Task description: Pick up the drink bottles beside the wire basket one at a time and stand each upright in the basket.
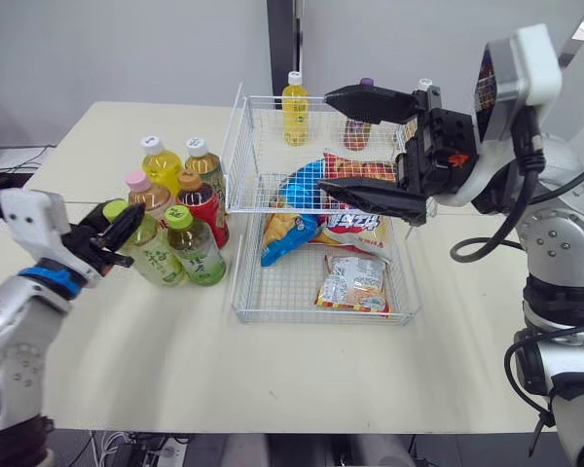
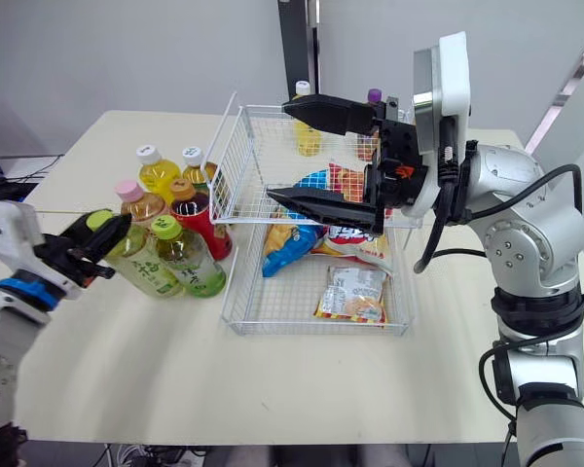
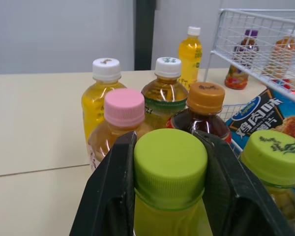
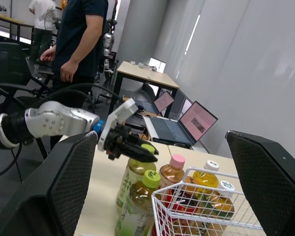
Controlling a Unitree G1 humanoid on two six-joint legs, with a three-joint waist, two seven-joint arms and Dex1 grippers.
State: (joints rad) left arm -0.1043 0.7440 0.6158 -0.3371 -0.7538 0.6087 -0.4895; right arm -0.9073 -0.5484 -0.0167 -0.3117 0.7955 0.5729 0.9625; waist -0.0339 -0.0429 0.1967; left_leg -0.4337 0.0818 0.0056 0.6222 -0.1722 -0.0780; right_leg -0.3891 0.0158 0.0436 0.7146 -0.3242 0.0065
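Lime-green plastic caps the drink bottle [image 3: 169, 169] that the left gripper [image 1: 122, 237] grasps. Its two black fingers [image 3: 113, 191] press against opposite sides of the cap and neck. The bottle leans a little while its base rests on the worktop [image 1: 273, 375].

Just beyond the gripper's fingertips stand the pink-capped bottle [image 1: 141, 190] and the orange-capped bottle [image 1: 200, 202] with a red label. Farther past those are two yellow bottles with white caps [image 1: 156, 161] [image 1: 199, 158]. Touching the held bottle, on the side away from the wrist, is a second green-capped bottle [image 1: 197, 253]. This cluster sits between the left gripper and the wire basket [image 1: 239, 292].

The right gripper [image 1: 323, 144] hangs above the basket with its fingers spread wide and nothing between them. Under it, on the basket floor, lie snack packets: a blue bag [image 1: 290, 209], a red packet [image 1: 360, 167] and a silvery sachet [image 1: 355, 282]. No bottle stands inside the basket.

Beyond the right gripper, past the basket's far wall, three more bottles stand on the worktop. One is yellow [image 1: 294, 109], one is purple-capped [image 1: 362, 126], and of the third I can see little more than a white cap [image 1: 425, 85].

From the right wrist, a person [image 4: 81, 34] stands well behind the left gripper, near a desk with open laptops [image 4: 189, 120].
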